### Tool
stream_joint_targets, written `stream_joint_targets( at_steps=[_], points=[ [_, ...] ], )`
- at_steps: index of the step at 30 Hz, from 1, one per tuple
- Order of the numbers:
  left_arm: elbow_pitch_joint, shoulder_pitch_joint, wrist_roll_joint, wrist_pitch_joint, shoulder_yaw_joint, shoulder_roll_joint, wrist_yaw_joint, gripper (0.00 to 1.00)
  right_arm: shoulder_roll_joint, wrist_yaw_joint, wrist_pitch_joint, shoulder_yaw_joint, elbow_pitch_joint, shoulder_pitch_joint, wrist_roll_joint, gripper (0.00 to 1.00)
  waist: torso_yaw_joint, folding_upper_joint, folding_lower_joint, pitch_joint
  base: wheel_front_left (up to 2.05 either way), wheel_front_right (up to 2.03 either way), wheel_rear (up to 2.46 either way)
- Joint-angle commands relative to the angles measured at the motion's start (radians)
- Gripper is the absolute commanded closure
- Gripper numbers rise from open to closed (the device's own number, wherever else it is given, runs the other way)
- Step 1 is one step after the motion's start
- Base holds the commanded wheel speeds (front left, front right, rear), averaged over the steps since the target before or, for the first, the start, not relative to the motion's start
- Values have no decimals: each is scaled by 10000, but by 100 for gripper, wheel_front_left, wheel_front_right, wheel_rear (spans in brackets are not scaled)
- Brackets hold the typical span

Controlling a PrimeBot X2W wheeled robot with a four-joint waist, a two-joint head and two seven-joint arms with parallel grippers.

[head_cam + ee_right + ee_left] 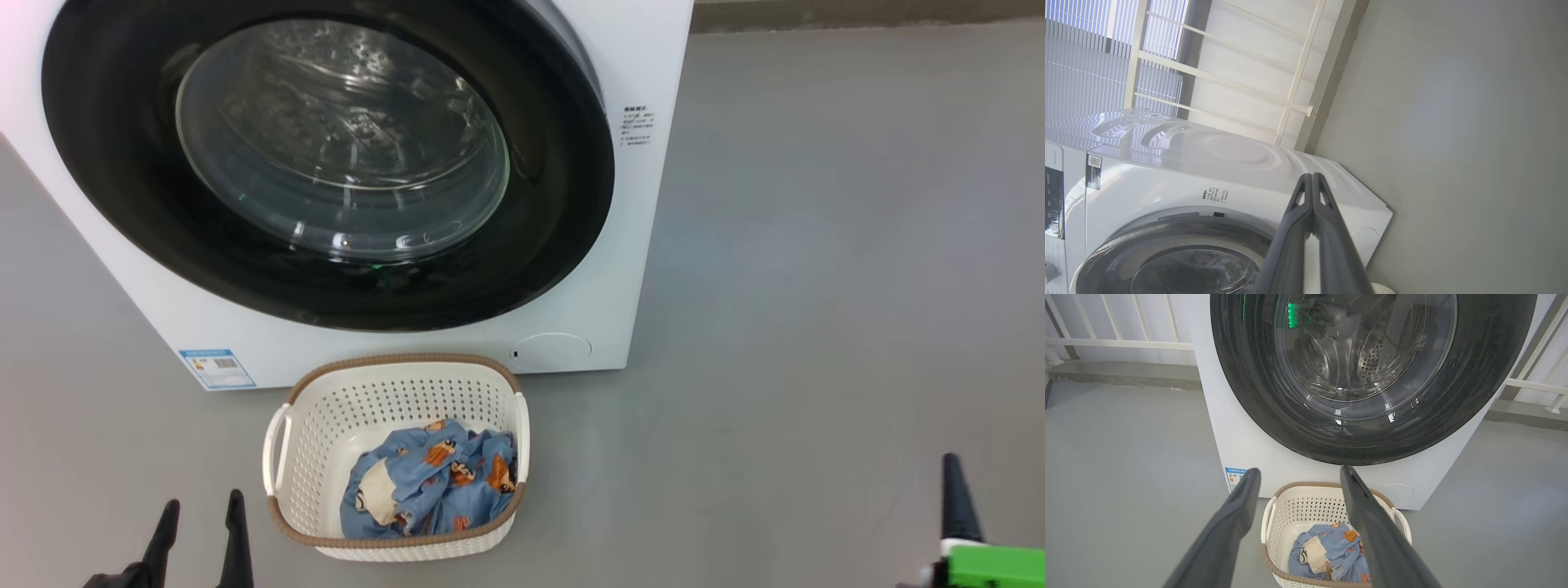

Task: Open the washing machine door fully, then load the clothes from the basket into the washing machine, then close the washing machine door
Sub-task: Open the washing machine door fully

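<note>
The white washing machine point(457, 347) stands ahead on the floor, its round black door point(114, 155) shut flat against the front, the steel drum visible through the glass. Right before it sits the cream basket point(326, 416) with the light blue printed clothes point(433, 482) bunched in its right half. My left gripper point(202, 510) hangs open and empty at the lower left, just left of the basket. In the left wrist view its fingers point(1237, 514) frame the basket point(1306, 506) and clothes point(1331, 551). My right gripper point(1312, 175) is shut on nothing, far right of the basket point(951, 469).
Grey floor point(816, 245) spreads wide to the right of the machine. A blue sticker point(216, 369) marks the machine's lower left corner. A white railing point(1118, 343) and a low kerb run behind the machine.
</note>
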Motion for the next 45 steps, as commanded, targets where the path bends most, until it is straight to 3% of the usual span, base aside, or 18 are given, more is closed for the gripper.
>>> stream_joint_targets(
  at_steps=[1, 4, 9, 23, 34, 45],
  points=[
    [-313, -241, -40, -124, 266, 126, -33, 0, -322, -11, 174, 141, -308, -385, 656, 100, 52, -1, 0, 138, 0, 0, 0],
    [-456, -357, -59, -124, 243, 158, -33, 0, -590, -11, 728, -398, -482, -529, 2100, 100, 81, -1, 0, 428, 0, 0, 0],
    [-625, -531, -91, -124, 169, 221, -33, 0, -1090, -11, 1524, -1466, -291, -1060, 3165, 100, 95, -1, 0, 1068, 0, 0, 0],
    [-1000, -1193, -200, -124, -91, 466, -33, 0, -2020, -11, 4706, -2561, -160, -3434, 3636, 100, 301, -1, 0, 2968, 0, 0, 0],
    [-1236, -1463, -244, -124, -120, 575, -33, 0, -1907, -11, 6609, -1714, -667, -5954, 3126, 100, 301, -1, 0, 4167, 0, 0, 0],
    [-1323, -1564, -203, -124, -77, 557, -33, 0, -1768, -11, 7566, -659, -644, -7967, 2530, 100, 608, -1, 0, 4699, 0, 0, 0]
  ],
)
